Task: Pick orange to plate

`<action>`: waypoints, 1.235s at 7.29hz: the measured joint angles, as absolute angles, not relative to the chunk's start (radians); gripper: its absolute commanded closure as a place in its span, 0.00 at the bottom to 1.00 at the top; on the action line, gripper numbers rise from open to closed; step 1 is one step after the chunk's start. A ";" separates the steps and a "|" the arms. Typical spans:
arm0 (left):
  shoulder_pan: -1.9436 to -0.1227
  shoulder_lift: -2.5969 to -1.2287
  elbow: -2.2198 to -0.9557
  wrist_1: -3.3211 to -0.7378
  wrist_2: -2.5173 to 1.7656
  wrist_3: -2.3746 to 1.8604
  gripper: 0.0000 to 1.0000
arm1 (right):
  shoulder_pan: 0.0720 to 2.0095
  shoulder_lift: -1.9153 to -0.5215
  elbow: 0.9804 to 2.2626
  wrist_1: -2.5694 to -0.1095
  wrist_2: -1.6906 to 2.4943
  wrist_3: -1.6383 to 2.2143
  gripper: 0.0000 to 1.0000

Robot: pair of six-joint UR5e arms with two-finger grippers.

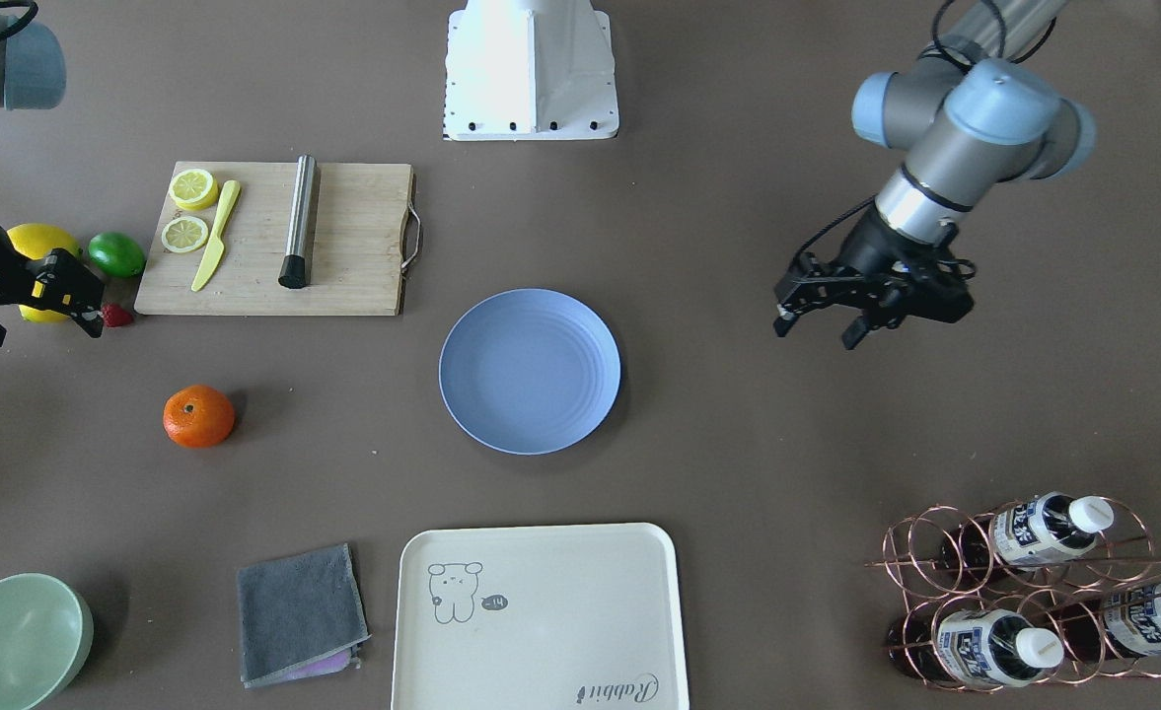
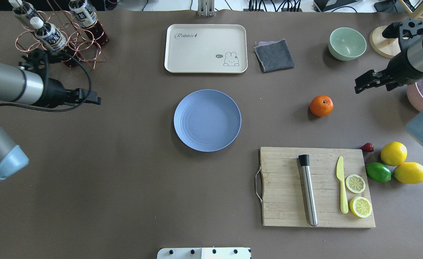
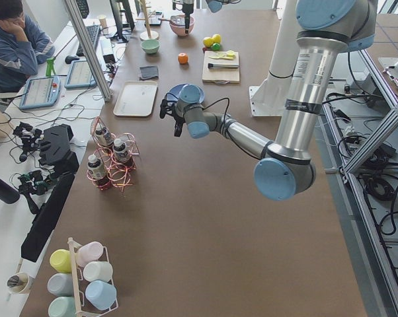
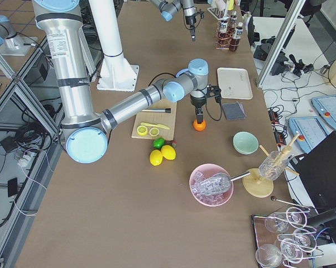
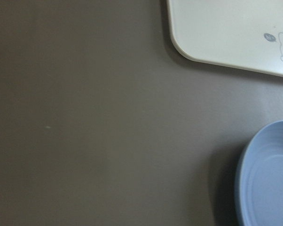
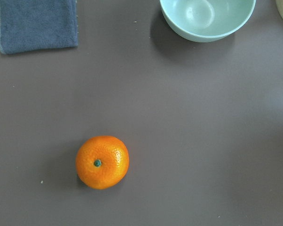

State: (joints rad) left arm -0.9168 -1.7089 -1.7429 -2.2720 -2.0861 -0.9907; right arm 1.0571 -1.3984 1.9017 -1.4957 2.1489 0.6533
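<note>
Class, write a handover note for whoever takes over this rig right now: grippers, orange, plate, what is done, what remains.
Left gripper: open, empty, off to the plate's side.
Right gripper: open, empty, hovers near the orange, not touching it.
Orange: on the bare table, apart from the plate.
Plate: empty.
Done: nothing yet.
Left: grasp the orange, carry it over, set it on the plate.

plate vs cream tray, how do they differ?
The plate is round and light blue; the tray is rectangular and cream. The plate is plain with concentric ridges; the tray carries a rabbit drawing and lettering. The tray is larger. Both lie flat and hold nothing.
</note>
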 measured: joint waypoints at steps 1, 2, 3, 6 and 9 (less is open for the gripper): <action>-1.079 -1.618 -1.733 -2.239 -2.190 -0.747 0.02 | 1.052 -1.393 1.898 -1.496 2.146 0.655 0.00; -1.240 -1.572 -1.713 -2.138 -2.267 -0.478 0.02 | 1.047 -1.391 1.895 -1.496 2.141 0.658 0.00; -1.362 -1.567 -1.702 -1.971 -2.303 -0.222 0.02 | 1.043 -1.390 1.893 -1.496 2.138 0.659 0.00; -1.540 -1.650 -1.675 -1.426 -2.230 0.278 0.02 | 1.040 -1.391 1.884 -1.496 2.137 0.659 0.00; -1.601 -1.562 -1.638 -1.406 -2.192 0.334 0.02 | 1.038 -1.394 1.864 -1.492 2.137 0.659 0.03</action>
